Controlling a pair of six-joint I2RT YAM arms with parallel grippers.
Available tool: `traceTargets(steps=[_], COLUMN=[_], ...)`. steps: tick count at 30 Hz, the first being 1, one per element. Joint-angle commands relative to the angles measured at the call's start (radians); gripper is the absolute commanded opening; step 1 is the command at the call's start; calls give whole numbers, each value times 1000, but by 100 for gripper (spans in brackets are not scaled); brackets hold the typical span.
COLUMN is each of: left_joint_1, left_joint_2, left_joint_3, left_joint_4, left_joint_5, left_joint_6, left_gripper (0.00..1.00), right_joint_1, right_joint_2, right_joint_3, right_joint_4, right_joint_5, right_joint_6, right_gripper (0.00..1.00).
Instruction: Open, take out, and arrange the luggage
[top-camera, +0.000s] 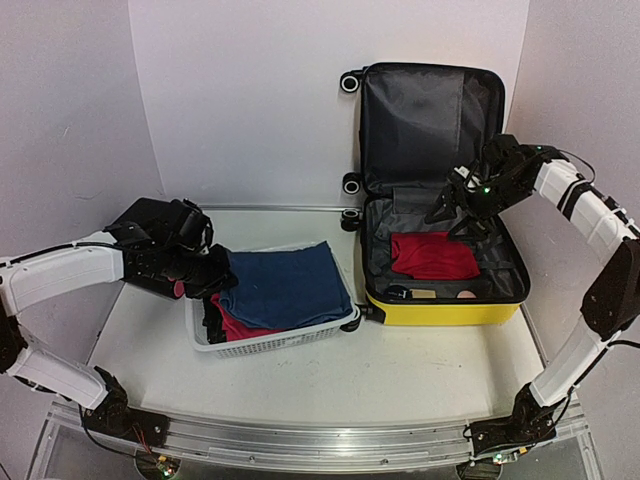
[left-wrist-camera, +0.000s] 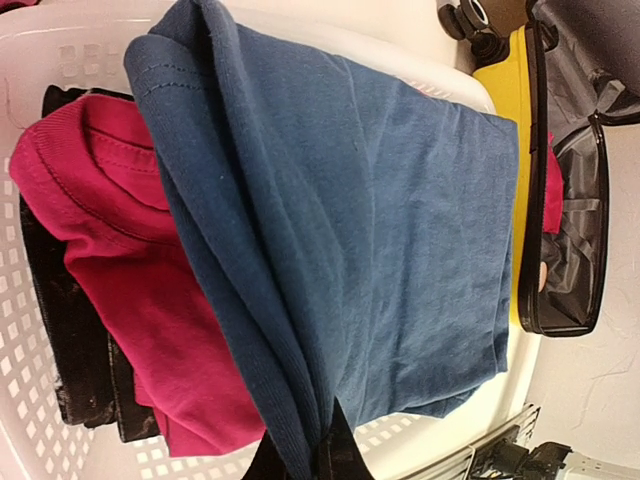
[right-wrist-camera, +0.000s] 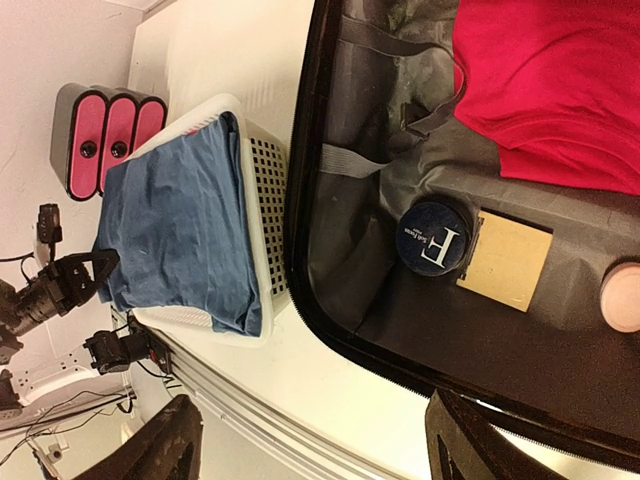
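Note:
The yellow luggage (top-camera: 445, 310) lies open at the right, its lid (top-camera: 425, 120) standing against the back wall. On its grey lining (right-wrist-camera: 370, 230) lie a red garment (top-camera: 432, 255), a round dark tin (right-wrist-camera: 432, 245), a tan card (right-wrist-camera: 505, 260) and a pink round thing (right-wrist-camera: 625, 295). My right gripper (top-camera: 455, 205) is open and empty, above the back of the case; its jaws stand wide apart in the right wrist view (right-wrist-camera: 310, 450). My left gripper (left-wrist-camera: 325, 455) is shut on the edge of a blue shirt (left-wrist-camera: 370, 220) draped over the white basket (top-camera: 270, 342).
The basket also holds a pink-red shirt (left-wrist-camera: 110, 230) and a black garment (left-wrist-camera: 60, 330) under the blue one. A black case with pink round ends (right-wrist-camera: 100, 135) stands beyond the basket at the left. The suitcase wheels (top-camera: 349, 82) point left.

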Motion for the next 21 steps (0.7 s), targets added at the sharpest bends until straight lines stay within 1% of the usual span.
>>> traceTargets(steps=[1, 10, 12, 14, 18, 21], left_joint_1=[8, 11, 12, 13, 14, 17], left_joint_2=[-62, -129, -114, -83, -44, -49], left_joint_3=[-17, -62, -61, -43, -10, -10], left_joint_4=[-3, -82, -82, -87, -115, -151], left_joint_5=[-51, -127, -121, -117, -146, -175], left_joint_6=[28, 31, 35, 70, 121, 125], left_gripper=[0, 0, 0, 0, 0, 0], right_joint_1=[2, 2, 1, 2, 1, 1], right_joint_2=[8, 36, 44, 55, 72, 80], right_joint_3=[57, 77, 77, 78, 86, 93], right_joint_4=[8, 4, 4, 3, 1, -4], right_joint_5=[-25, -31, -33, -34, -34, -29], right_joint_6=[-12, -17, -18, -18, -24, -31], right_gripper=[78, 79, 79, 79, 80, 80])
